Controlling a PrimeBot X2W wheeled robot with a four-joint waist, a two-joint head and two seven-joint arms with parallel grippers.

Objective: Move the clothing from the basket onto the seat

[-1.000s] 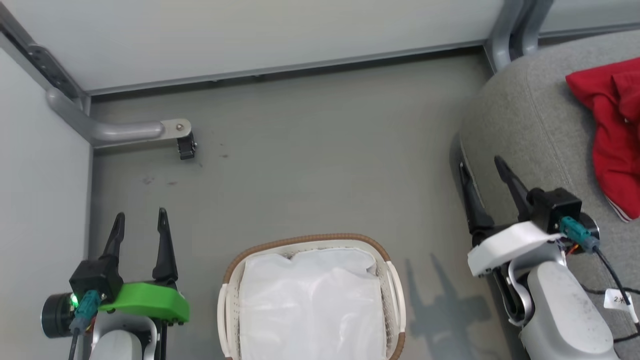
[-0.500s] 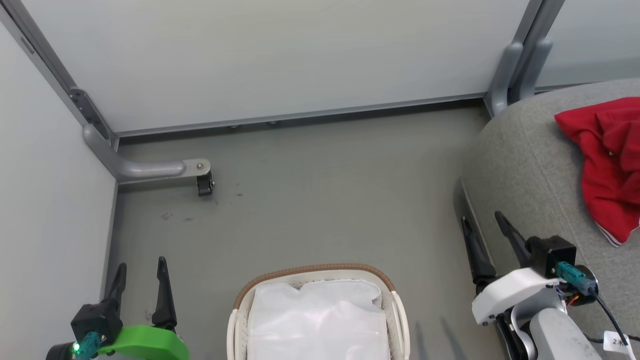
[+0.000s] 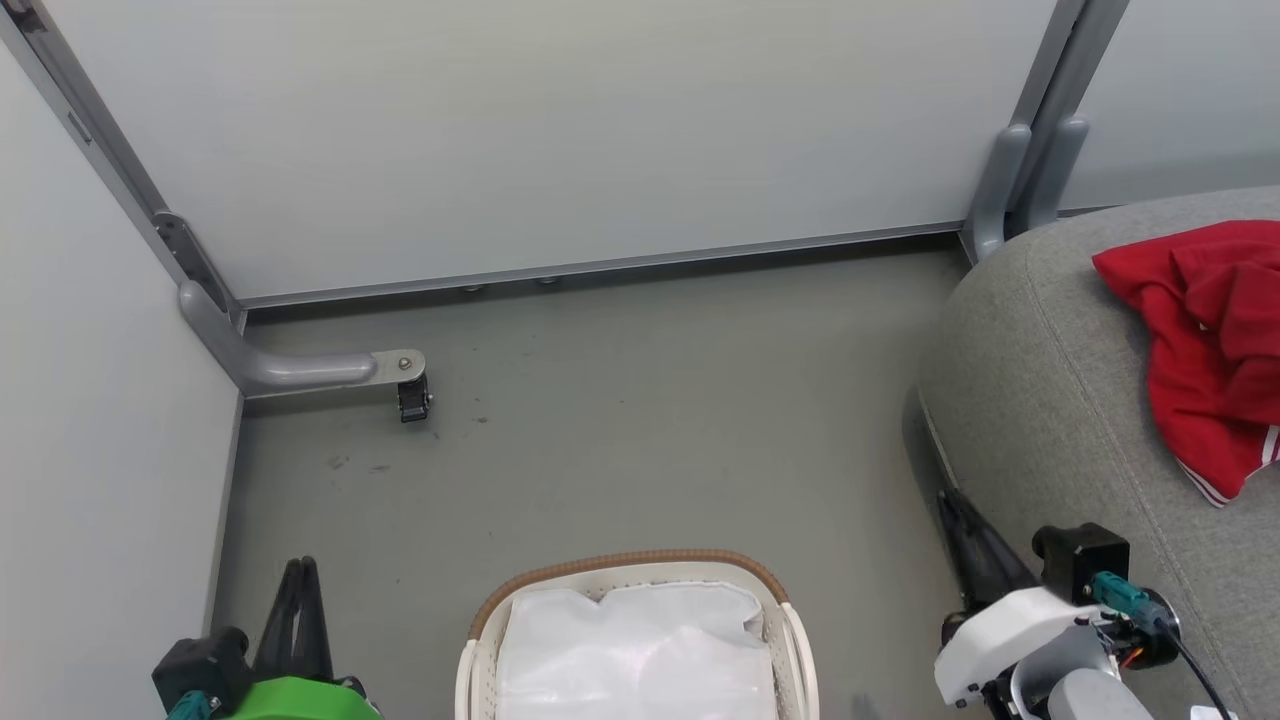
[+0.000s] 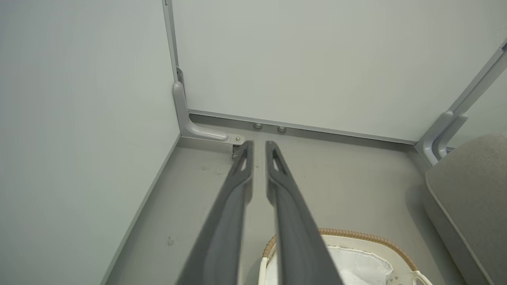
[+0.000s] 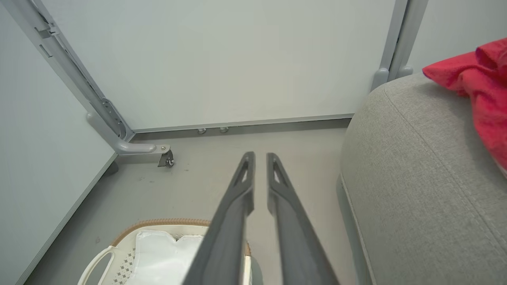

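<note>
Dark fingers of the left gripper (image 3: 300,578) are closed together on nothing at the near left. The right gripper (image 3: 957,512), near right, is likewise closed and empty. Between them stands the basket (image 3: 620,562) with its white liner (image 3: 640,655). Red clothing (image 3: 1200,350) lies on the grey seat (image 3: 1050,400), far right.

grey floor (image 3: 650,430) carries the basket (image 3: 620,562) and the seat (image 3: 1050,400), clothing (image 3: 1200,380) on it.

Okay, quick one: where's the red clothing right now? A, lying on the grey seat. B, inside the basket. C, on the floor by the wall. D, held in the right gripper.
A: the red clothing lies on the grey seat, and the visible part of the basket holds a white liner.
</note>
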